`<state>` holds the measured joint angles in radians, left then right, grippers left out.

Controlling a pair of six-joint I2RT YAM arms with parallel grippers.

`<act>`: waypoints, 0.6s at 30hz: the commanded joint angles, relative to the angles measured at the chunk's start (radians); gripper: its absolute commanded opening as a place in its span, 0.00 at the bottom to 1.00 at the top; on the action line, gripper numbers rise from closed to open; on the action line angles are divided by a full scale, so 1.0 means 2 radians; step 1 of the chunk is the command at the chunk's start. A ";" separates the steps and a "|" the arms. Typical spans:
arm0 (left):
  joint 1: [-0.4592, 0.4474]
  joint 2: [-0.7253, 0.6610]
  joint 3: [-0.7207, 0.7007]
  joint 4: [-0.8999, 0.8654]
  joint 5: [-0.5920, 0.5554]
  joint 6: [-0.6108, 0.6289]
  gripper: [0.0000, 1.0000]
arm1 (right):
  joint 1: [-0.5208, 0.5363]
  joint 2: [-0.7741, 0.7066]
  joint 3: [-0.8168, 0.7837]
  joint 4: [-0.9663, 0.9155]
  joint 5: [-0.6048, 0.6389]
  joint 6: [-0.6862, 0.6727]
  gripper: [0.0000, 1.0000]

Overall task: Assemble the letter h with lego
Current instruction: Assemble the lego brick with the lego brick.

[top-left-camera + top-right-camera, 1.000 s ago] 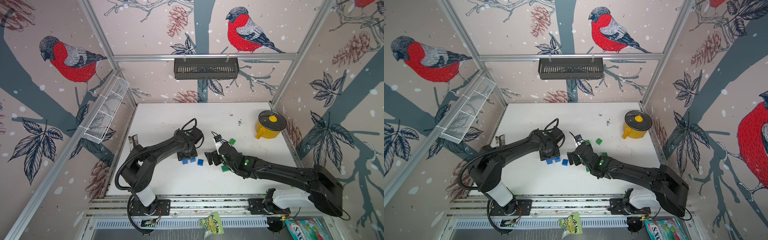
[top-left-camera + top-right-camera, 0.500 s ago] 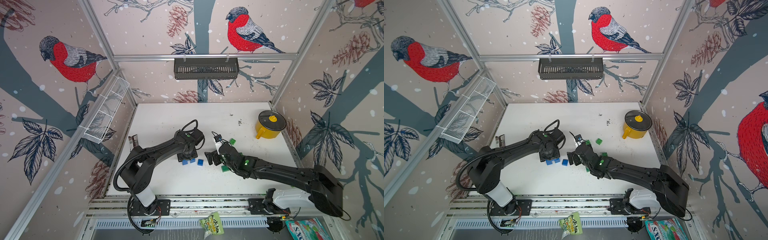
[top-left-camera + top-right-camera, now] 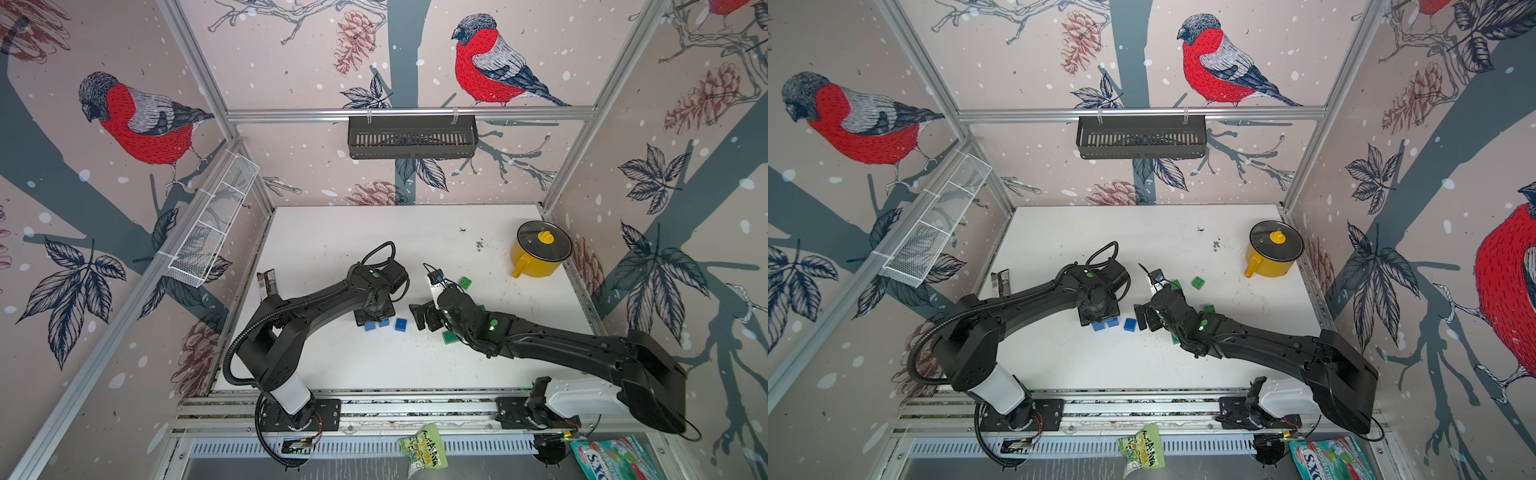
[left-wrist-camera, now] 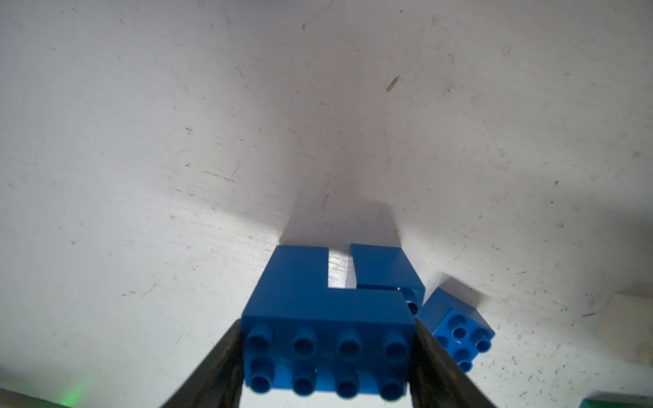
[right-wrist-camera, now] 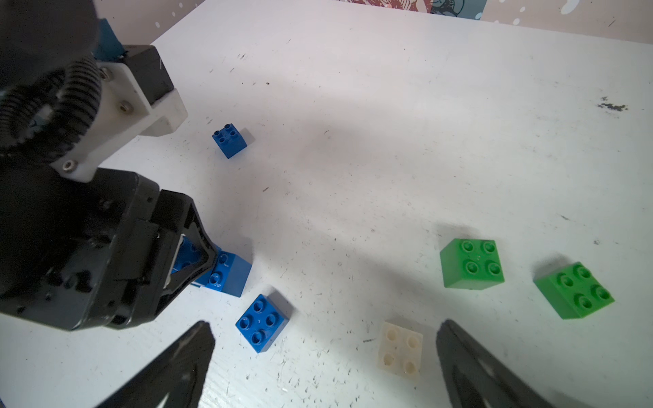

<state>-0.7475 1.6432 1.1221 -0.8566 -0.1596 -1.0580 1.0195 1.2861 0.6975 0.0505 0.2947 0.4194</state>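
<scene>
Elbow bent, wrist down, the left arm (image 3: 316,299) has its left gripper (image 4: 328,328) clamped on a long blue brick (image 4: 318,303) at the middle of the table (image 3: 332,232). Beside it the right arm (image 3: 561,345) stretches low, right gripper (image 5: 327,328) spread wide (nothing held). Its wrist view shows two loose blue cubes (image 5: 229,139) (image 5: 261,323), one white brick (image 5: 401,348) and two green cubes (image 5: 471,263) (image 5: 574,289).

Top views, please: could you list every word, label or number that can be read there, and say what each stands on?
"SXO", roughly, in white letters on the teal packet at the bottom edge; the rest is cut off.
Green snack packet, also at the bottom edge: yellow lettering, too blurred to read.
Dark wrapper at the left edge of the table: print too small to read.
</scene>
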 commanded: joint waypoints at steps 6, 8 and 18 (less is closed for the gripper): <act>-0.003 -0.008 -0.014 0.002 -0.005 -0.017 0.61 | 0.001 0.001 0.001 0.007 0.007 0.000 1.00; -0.003 -0.007 -0.016 0.003 -0.005 -0.013 0.61 | 0.001 0.001 0.001 0.008 0.007 0.000 1.00; -0.003 -0.006 -0.034 0.000 0.001 0.006 0.60 | 0.001 0.002 0.001 0.007 0.010 0.000 0.99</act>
<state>-0.7517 1.6196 1.0771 -0.8185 -0.1616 -1.0634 1.0195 1.2915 0.6975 0.0505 0.2955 0.4194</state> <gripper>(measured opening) 0.662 0.995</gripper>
